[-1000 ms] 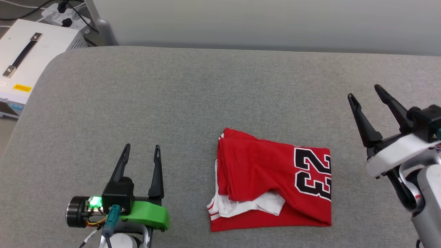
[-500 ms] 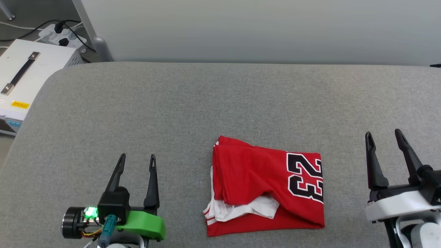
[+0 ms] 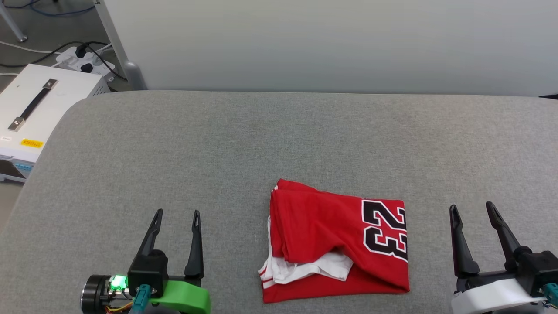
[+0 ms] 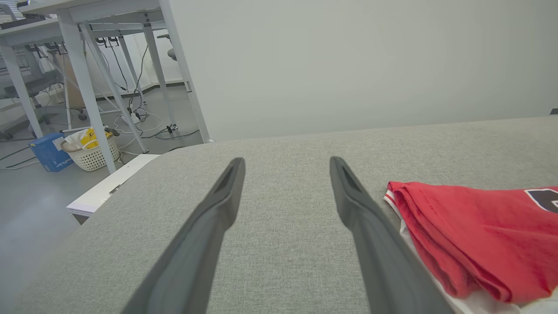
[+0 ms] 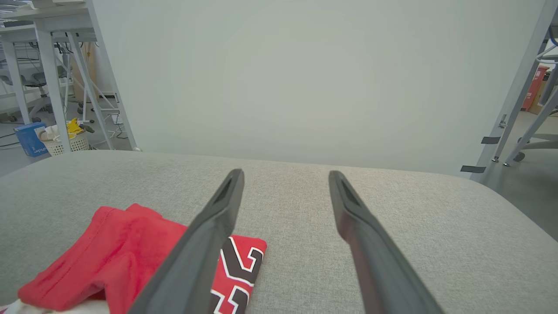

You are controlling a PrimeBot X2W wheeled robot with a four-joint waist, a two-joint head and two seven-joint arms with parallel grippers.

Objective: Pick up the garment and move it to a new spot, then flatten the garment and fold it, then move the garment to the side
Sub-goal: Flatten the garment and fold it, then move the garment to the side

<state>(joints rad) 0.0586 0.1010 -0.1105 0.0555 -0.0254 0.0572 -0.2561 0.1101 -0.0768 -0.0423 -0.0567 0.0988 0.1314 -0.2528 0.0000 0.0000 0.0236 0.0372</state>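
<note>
Garment: the garment (image 3: 335,244) lies folded into a rough rectangle on the grey counter (image 3: 218,144), on the side nearest me. The red side faces up, a black "23" sits at its right end, and white sleeve cloth pokes out at the lower left.
Left fingers: my left fingers (image 3: 194,253) are spread apart and empty, well to the garment's left.
Right fingers: my right fingers (image 3: 462,257) are also apart and empty, near the garment's right edge but clear of it.
Beyond: a white box (image 3: 39,104) with a black handle sits off the counter's left corner.
</note>
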